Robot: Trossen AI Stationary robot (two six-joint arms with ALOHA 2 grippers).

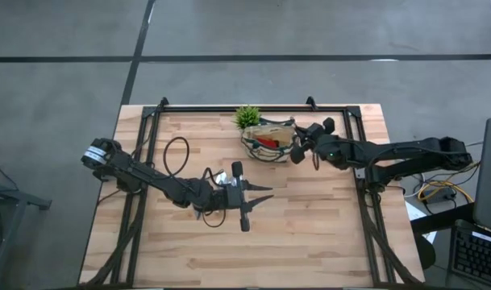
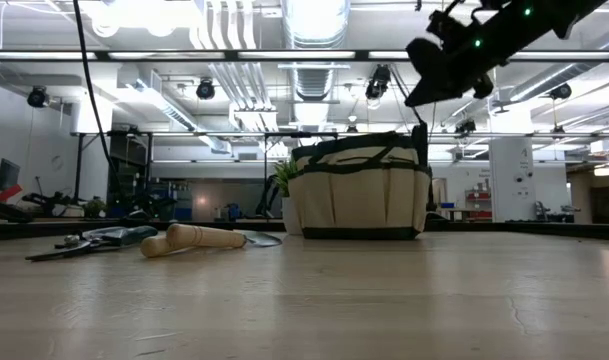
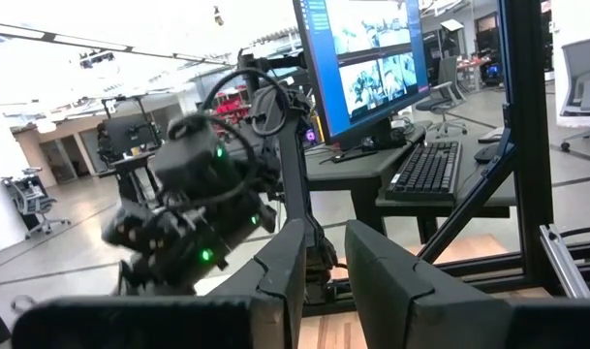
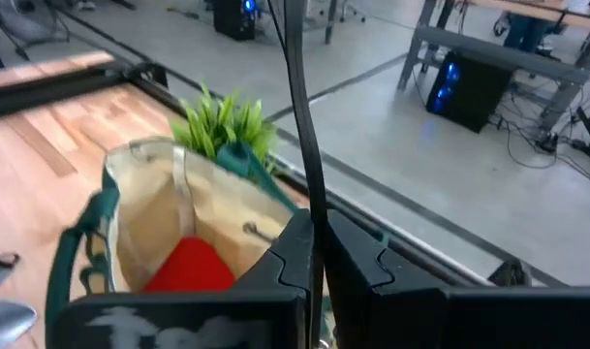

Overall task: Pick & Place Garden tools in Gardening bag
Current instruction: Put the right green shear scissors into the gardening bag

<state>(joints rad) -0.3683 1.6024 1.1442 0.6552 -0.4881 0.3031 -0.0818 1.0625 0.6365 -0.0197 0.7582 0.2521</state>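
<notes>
Currently the gardening bag [image 1: 268,141] is sitting upright at the far middle of the wooden desk [image 1: 309,234], with a small green plant [image 1: 247,118] just beside it on its far-left side. Seen from the right wrist, the bag [image 4: 169,218] is lying open with a red soft lump [image 4: 191,267] resting inside it.

The right tool [image 1: 297,151] is hovering at the right edge of the bag, raised above the desk; in the low view it [image 2: 421,88] is hanging over the bag's upper right corner. Its fingers [image 4: 348,252] are looking pressed together, pinching a thin dark strap [image 4: 299,116] that is running straight up between them; whether this strap is one of the bag's loop handles cannot be told for sure.

The left tool [image 1: 243,196] is sitting near the middle of the desk, well apart from the bag, on the near-left side of it. Its fingers [image 3: 387,276] are standing slightly spread with a narrow gap between them, gripping nothing visible.

Three garden tools are lying on the desk outside the bag. In the low view, a wooden-handled trowel [image 2: 199,239] is resting flat with its metal head pointing right, another wooden-handled tool is lying next to it, and dark-handled shears [image 2: 89,240] are lying just beside it on the left. In the high view all three are crowded around the left tool and are hard to separate from it.
</notes>
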